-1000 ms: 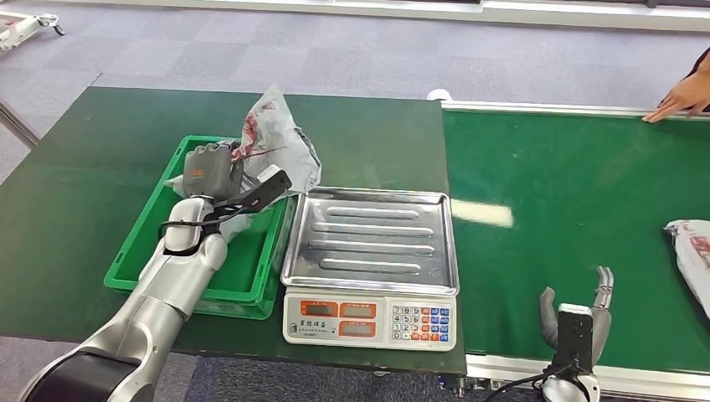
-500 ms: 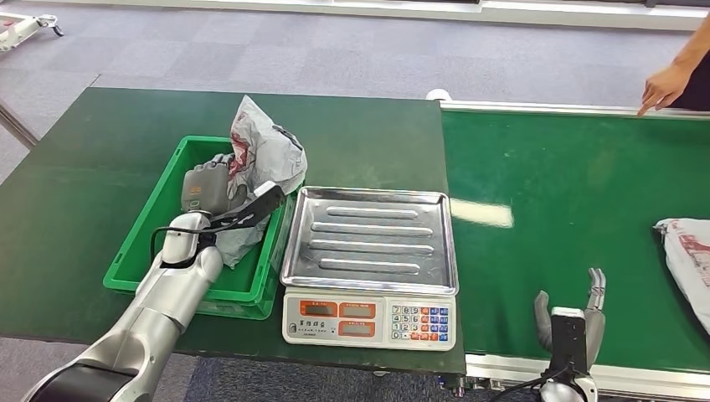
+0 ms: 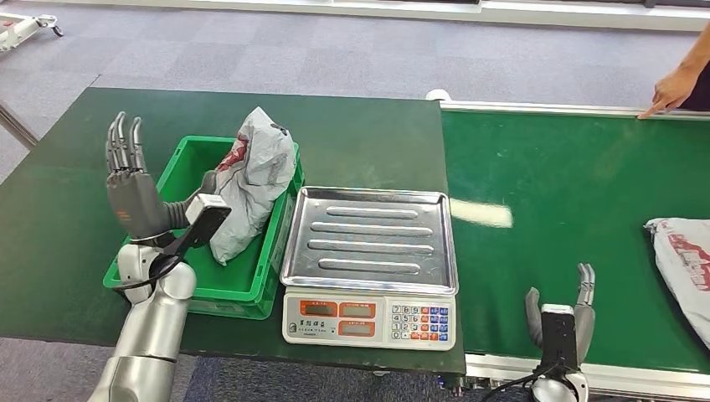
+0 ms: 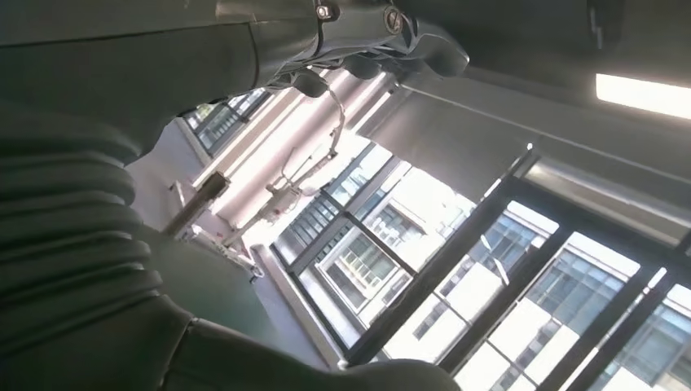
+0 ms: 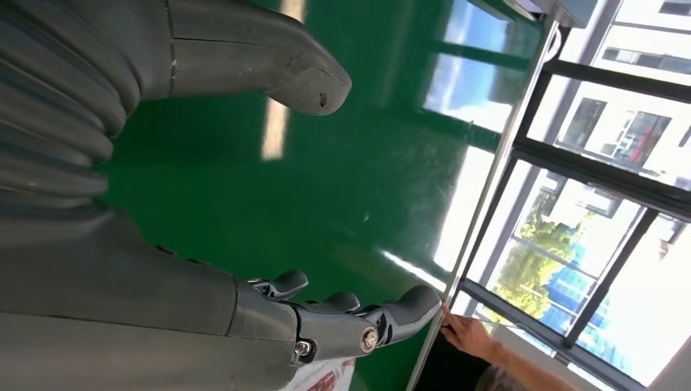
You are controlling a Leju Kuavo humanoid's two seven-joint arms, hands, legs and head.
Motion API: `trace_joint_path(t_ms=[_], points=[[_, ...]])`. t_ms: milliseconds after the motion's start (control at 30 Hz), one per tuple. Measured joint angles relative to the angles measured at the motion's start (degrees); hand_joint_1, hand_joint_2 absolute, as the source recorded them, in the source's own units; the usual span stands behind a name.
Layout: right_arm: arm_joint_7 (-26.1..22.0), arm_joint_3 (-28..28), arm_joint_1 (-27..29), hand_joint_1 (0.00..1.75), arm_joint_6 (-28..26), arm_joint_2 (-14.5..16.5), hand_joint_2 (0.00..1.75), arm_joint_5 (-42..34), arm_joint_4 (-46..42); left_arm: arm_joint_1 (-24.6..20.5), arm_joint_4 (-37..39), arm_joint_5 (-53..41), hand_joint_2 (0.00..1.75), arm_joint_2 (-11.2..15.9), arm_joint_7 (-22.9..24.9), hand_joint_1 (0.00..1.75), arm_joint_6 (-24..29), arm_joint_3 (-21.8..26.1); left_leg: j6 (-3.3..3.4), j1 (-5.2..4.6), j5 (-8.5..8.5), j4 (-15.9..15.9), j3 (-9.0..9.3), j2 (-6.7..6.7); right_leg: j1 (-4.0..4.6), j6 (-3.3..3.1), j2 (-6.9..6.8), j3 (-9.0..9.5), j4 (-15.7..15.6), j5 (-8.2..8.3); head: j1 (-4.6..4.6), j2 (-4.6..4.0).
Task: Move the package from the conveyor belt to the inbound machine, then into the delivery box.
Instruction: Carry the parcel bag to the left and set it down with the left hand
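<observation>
Nearest, at the lower edge of the head view, the right hand [image 3: 559, 322] hovers over the near side of the green belt [image 3: 569, 193], fingers apart and pointing away from the robot, holding nothing. In the right wrist view the right hand [image 5: 244, 269] shows its thumb and dark fingers spread over the green surface.

Left of it, the scale [image 3: 371, 260] stands at the near right part of the green table [image 3: 75, 167], its keypad face toward the robot and its ribbed steel tray bare.

Left again, the left hand [image 3: 130, 188] is raised above the near left corner of the crate [image 3: 197, 285], fingers straight, apart and pointing up, gripping nothing. In the left wrist view the left hand [image 4: 244, 49] is seen against windows and ceiling.

The green crate sits on the table, just beside the scale. Package 1 [image 3: 247, 180], a grey bag with red print, stands tilted inside the crate against the wall nearest the scale, its top above the rim, apart from the left hand.

Package 2 [image 3: 682, 264], also grey with red print, lies on the belt at the right edge of the head view, well apart from the right hand.

Farthest, a person's hand [image 3: 670, 88] touches the far rail of the belt; the same person's hand [image 5: 468, 334] appears in the right wrist view.
</observation>
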Motion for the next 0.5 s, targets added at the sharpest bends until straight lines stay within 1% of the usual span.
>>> trace_joint_path(t_ms=[33, 100, 167, 200, 267, 367, 433, 500], points=[[0.0, 0.0, -0.1, 0.0, 0.0, 0.0, 1.75, 0.0, 0.1, 0.4, -1.1, 0.5, 0.0, -0.5, -1.2, 0.0, 0.0, 0.9, 0.0, 0.0, 0.0, 0.0, 0.0, 0.0, 0.0, 0.0, 0.0, 0.01, 0.0, 0.0, 0.0, 0.0], [0.0, 0.3, -0.3, 0.0, 0.0, 0.0, 1.75, -0.4, 0.2, 1.6, -4.4, 3.7, 0.0, -1.5, -5.6, 0.0, 0.0, 2.8, 0.0, 0.0, 0.0, 0.0, 0.02, 0.02, 0.0, 0.0, 0.01, 0.01, 0.0, 0.01, -0.01, 0.0], [0.0, 1.0, -0.6, 0.0, -0.1, 0.0, 1.75, -1.2, 0.5, 3.4, -8.7, 10.8, 0.0, -2.3, -9.6, 0.0, 0.0, 3.8, 0.0, 0.0, 0.0, 0.0, 0.04, 0.06, 0.0, 0.0, 0.03, -0.01, 0.0, 0.01, -0.01, 0.0], [0.0, 1.4, -0.8, 0.0, -0.3, 0.0, 1.75, -1.8, 0.6, 4.4, -10.9, 15.5, 0.0, -2.4, -10.4, 0.0, 0.0, 3.5, 0.0, 0.0, 0.0, 0.0, 0.04, 0.07, 0.0, 0.0, 0.04, -0.02, 0.0, 0.01, -0.01, 0.0], [0.0, 2.3, -1.1, 0.0, -0.6, -0.1, 1.75, -3.1, 0.8, 6.3, -15.1, 26.2, 0.0, -2.2, -10.9, 0.0, 0.0, 1.0, 0.0, 0.0, -0.01, 0.0, 0.03, 0.03, 0.01, 0.0, 0.02, -0.03, 0.0, 0.0, -0.01, 0.0], [0.0, 3.4, -1.6, 0.0, -0.9, -0.4, 1.75, -4.3, 0.9, 8.3, -20.1, 40.5, 0.0, -0.8, -11.1, 0.0, -0.3, -5.6, 0.02, 0.0, -0.02, 0.0, 0.01, -0.05, 0.01, -0.01, -0.08, -0.01, 0.0, -0.03, 0.0, 0.0], [0.0, 4.0, -1.8, 0.0, -1.0, -0.7, 1.75, -4.6, 1.0, 9.1, -22.6, 45.5, 0.0, 0.2, -11.2, 0.0, -0.9, -9.9, 0.03, 0.0, -0.02, 0.0, 0.01, -0.06, 0.01, -0.01, -0.09, 0.02, 0.0, -0.03, 0.0, 0.0], [0.0, 4.3, -1.8, 0.0, -1.0, -0.9, 1.75, -4.8, 1.1, 9.6, -24.6, 47.1, 0.0, 0.8, -11.2, 0.0, -1.4, -13.1, 0.03, -0.01, -0.03, 0.0, 0.02, -0.04, 0.0, -0.01, -0.08, 0.03, 0.0, -0.02, 0.0, 0.0]])
